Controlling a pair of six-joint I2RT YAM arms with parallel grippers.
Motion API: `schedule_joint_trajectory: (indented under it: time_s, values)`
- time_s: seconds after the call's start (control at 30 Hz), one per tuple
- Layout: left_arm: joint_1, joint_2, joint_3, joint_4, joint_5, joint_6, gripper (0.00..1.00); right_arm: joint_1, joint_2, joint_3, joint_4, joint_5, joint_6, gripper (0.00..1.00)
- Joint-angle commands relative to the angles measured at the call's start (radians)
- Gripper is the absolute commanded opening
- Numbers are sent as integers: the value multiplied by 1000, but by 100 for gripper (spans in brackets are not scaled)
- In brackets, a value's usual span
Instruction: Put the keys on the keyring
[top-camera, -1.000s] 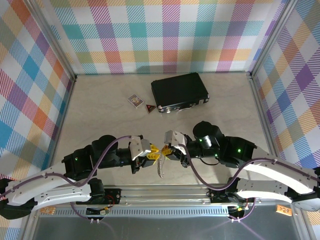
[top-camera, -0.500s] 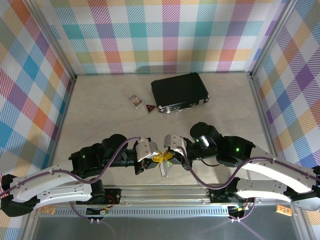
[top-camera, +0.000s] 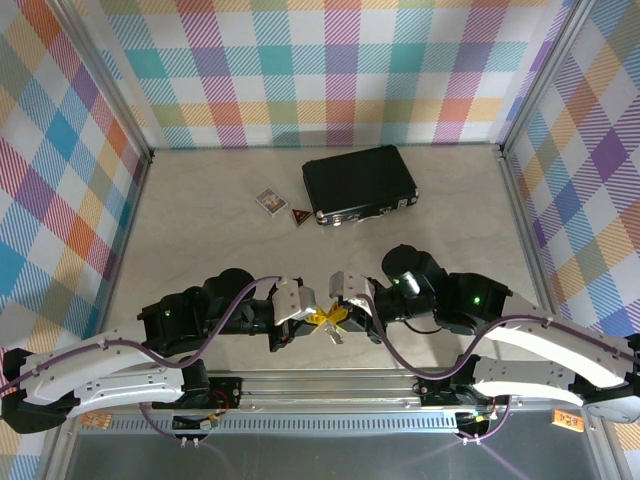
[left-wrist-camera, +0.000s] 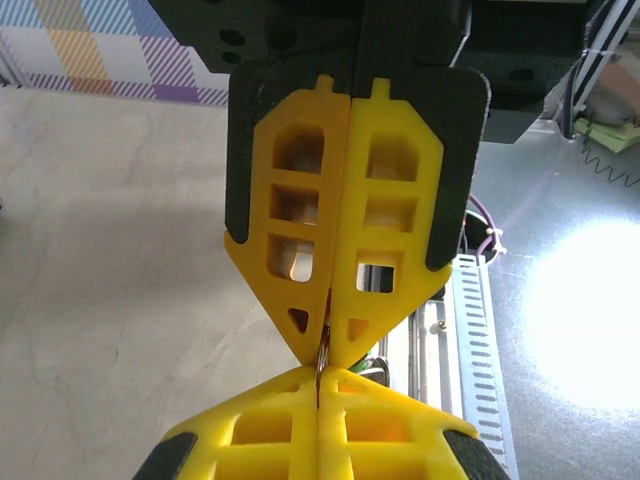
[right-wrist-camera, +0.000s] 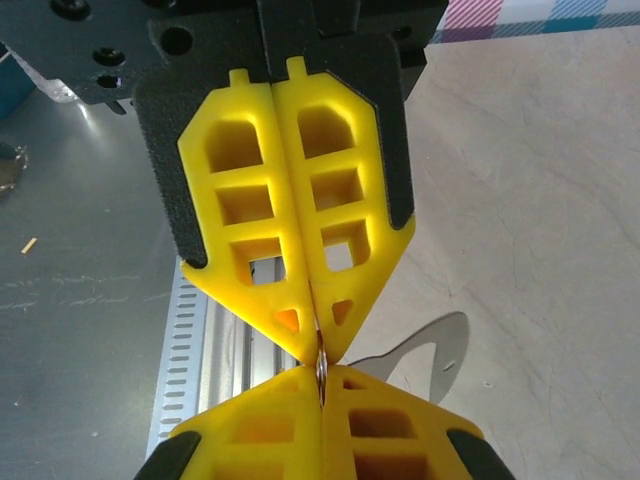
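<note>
A: At the far edge of the bench (top-camera: 200, 240), right of centre: black case (top-camera: 360, 185), lying flat.

B: Arms?

A: Both reach in to the middle of the near edge. Left tool (top-camera: 314, 319) & right tool (top-camera: 338, 317) meet tip to tip.

B: Jaws?

A: Each pair pressed fully together, nipping a thin silvery metal edge betw. the pads.

B: Keyring?

A: Yes. Keyring (top-camera: 329, 334) is held betw. both tools, w/ a silvery bit poking out just below the tips.

B: Small stuff?

A: Card box (top-camera: 270, 202) is left of the case. Red tag (top-camera: 299, 215) sits just beside the case's near-left corner.
</note>
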Motion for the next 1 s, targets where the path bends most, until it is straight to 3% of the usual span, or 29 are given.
schedule_joint_trajectory:
  time_s: [0.0, 0.13, 0.23, 0.6, 0.7, 0.97]
  values:
    - [0, -27, -15, 84, -6, -1, 0, 9, -23, 5, 73, -102, 1, 0]
    - [-1, -52, -28, 102, -21, -6, 0, 9, -20, 12, 64, -91, 5, 0]
    - [-1, -72, -41, 154, -12, -18, 0, 9, -27, 5, 73, -80, 13, 9]
    - [-1, -144, -101, 307, 76, -50, 0, 10, -58, -31, 129, -82, 32, 18]
    - [-1, -144, -111, 335, 87, -56, 0, 9, -68, -34, 139, -82, 34, 16]
    - [-1, -144, -135, 363, 95, -67, 0, 10, -113, -64, 173, -64, 41, 0]
